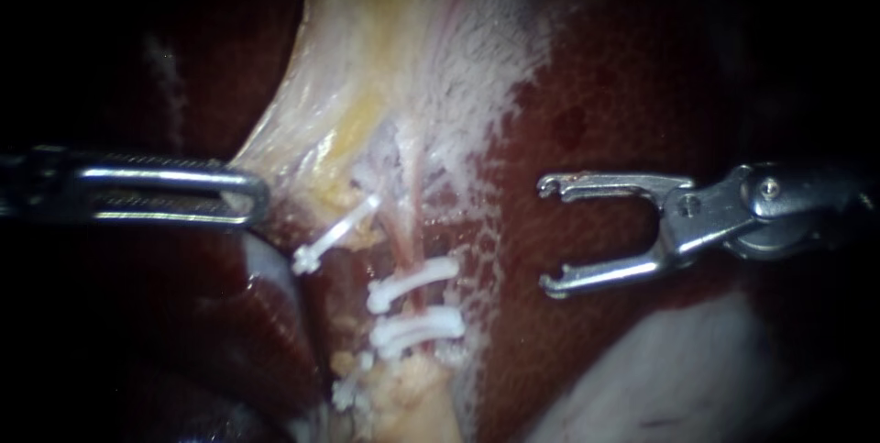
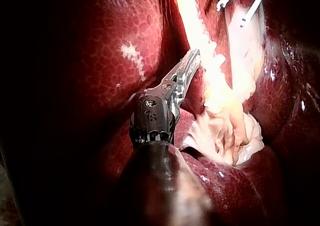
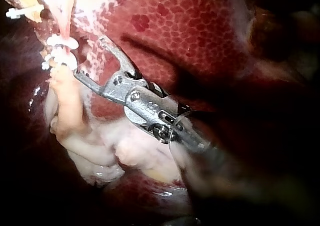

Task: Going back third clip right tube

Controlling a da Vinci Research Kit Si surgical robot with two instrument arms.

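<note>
A thin pink tube (image 1: 414, 246) runs down the pale dissected tissue (image 1: 385, 67) between lobes of liver (image 1: 596, 104). Two white clips (image 1: 412, 282) (image 1: 417, 326) cross it, one below the other. A third white clip (image 1: 335, 234) lies slanted further left. My right instrument (image 1: 548, 237) is to the right of the clips, over the liver. Its jaws are open and hold nothing. In the right wrist view those jaws (image 3: 90, 56) stand just beside the two clips (image 3: 61, 51). My left instrument (image 1: 257, 197) has its jaws shut on the pale tissue's left edge.
Dark liver (image 2: 115, 51) surrounds the left instrument's shaft. A pale, blurred mass (image 1: 660, 379) lies low on the right, below the right instrument. Folded whitish tissue (image 3: 100, 151) sits under and beside the right instrument's wrist. Yellowish fat (image 1: 403, 397) lies below the clips.
</note>
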